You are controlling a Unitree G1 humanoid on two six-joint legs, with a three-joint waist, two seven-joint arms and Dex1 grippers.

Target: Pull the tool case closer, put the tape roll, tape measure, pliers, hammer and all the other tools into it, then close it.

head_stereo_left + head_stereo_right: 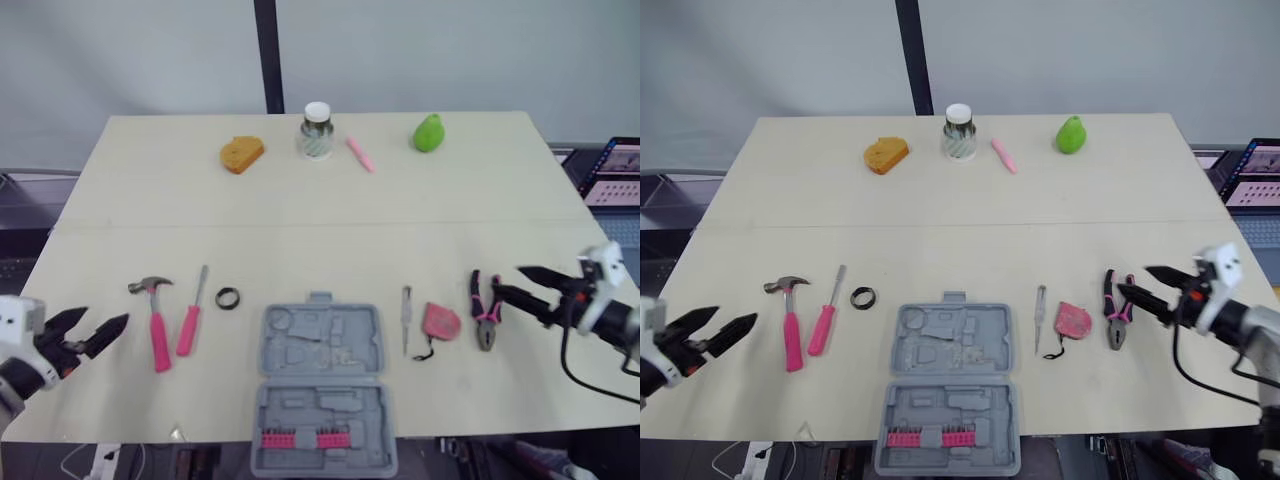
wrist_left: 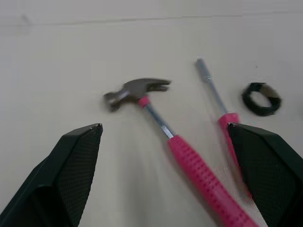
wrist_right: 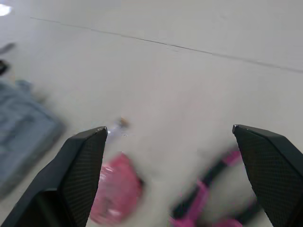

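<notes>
tool case [image 1: 320,390] is lying open at the near edge of the table [image 1: 300,205], centre. left gripper [image 1: 105,320] is hovering near-left, fingers spread, gripping nothing. right gripper [image 1: 508,280] is hovering on the right, also spread and empty, tips just beside the pliers [image 1: 485,315]. lying left of the case: hammer [image 1: 156,322], pink screwdriver [image 1: 190,322], tape roll [image 1: 228,298]. lying right of it: slim silver tool [image 1: 406,318], tape measure [image 1: 441,322], then the pliers. sitting along the far edge: orange piece [image 1: 242,154], jar [image 1: 317,131], pink pen [image 1: 360,154], green pear [image 1: 429,133].
</notes>
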